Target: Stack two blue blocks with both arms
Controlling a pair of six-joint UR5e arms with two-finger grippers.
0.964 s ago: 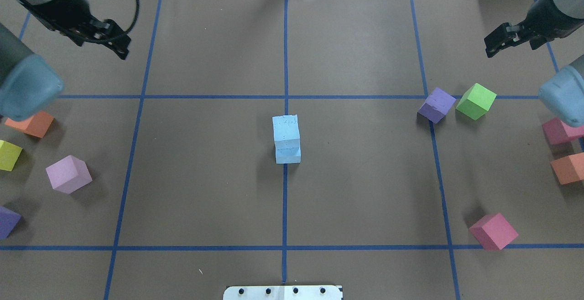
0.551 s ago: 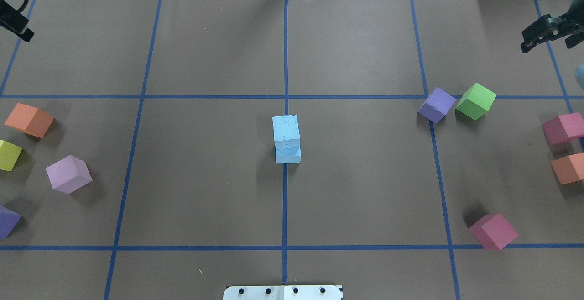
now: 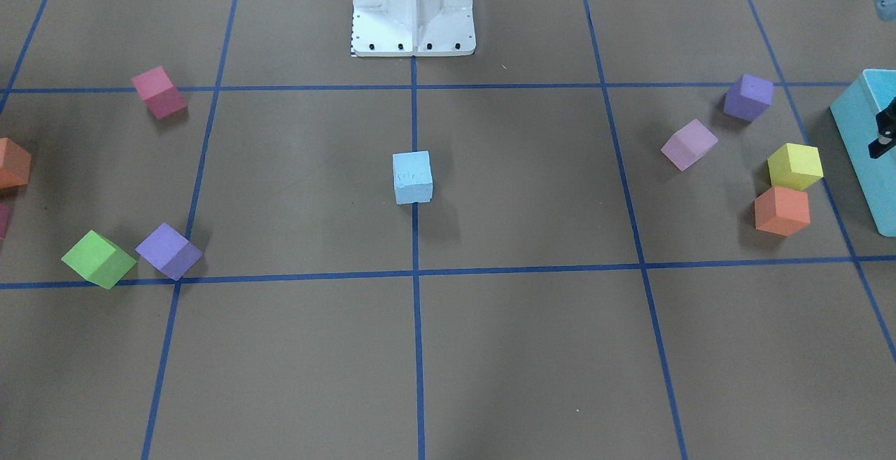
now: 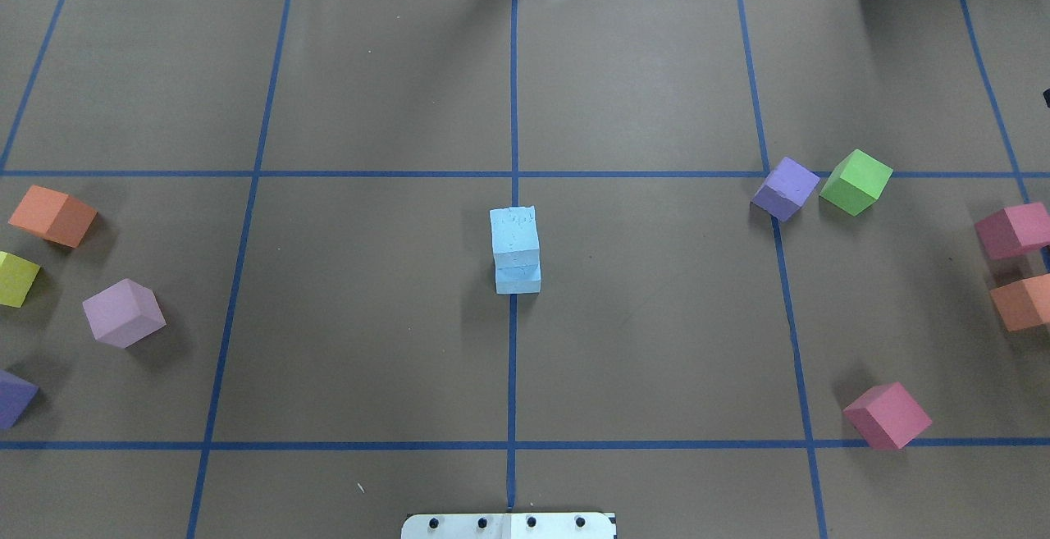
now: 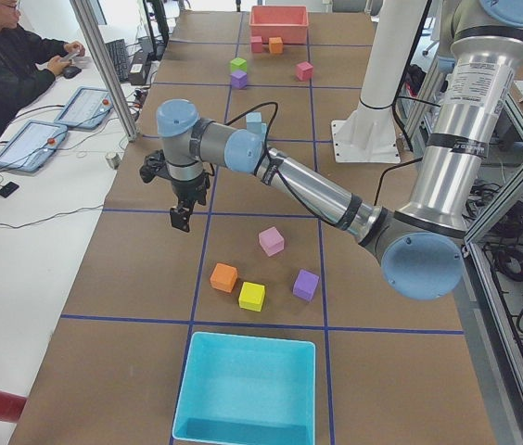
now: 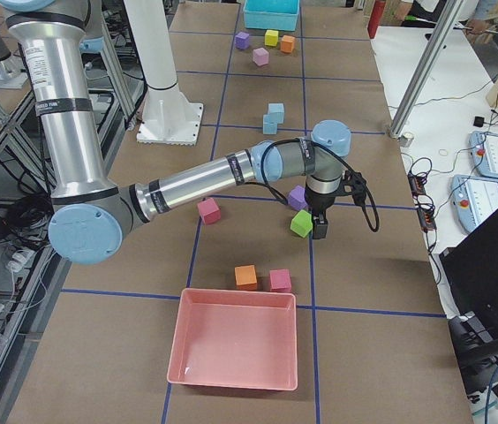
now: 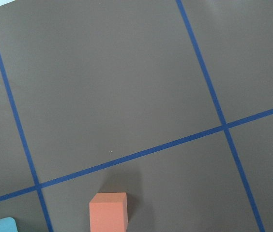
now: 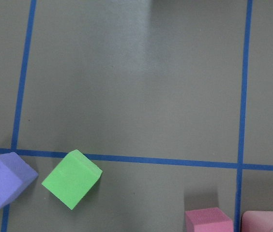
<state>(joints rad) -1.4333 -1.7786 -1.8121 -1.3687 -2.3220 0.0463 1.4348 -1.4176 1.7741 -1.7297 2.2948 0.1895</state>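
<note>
**A:** Where do the 2 blue blocks (image 4: 516, 252) stand?

**B:** They are stacked, 1 on top of the other, on the tabletop (image 4: 369, 96). They sit straight out in front of the white base mount (image 3: 413, 5), right on the blue tape line (image 4: 513, 112) that runs away from the mount.

**A:** And the left tool?

**B:** The left tool (image 5: 180, 222) hangs from the left arm (image 5: 317, 190) and points down over the tabletop. It is out ahead of the mount and far off to the mount's left, well apart from the stack.

**A:** Is it clenched or released?

**B:** I cannot tell. Only the side view shows it whole, and its wrist view shows no fingers.

**A:** The right tool?

**B:** The right tool (image 6: 320, 231), on the right arm (image 6: 205, 181), mirrors it. It points down, ahead of the mount and far to the mount's right, also well apart from the stack. I cannot tell its state either.
</note>
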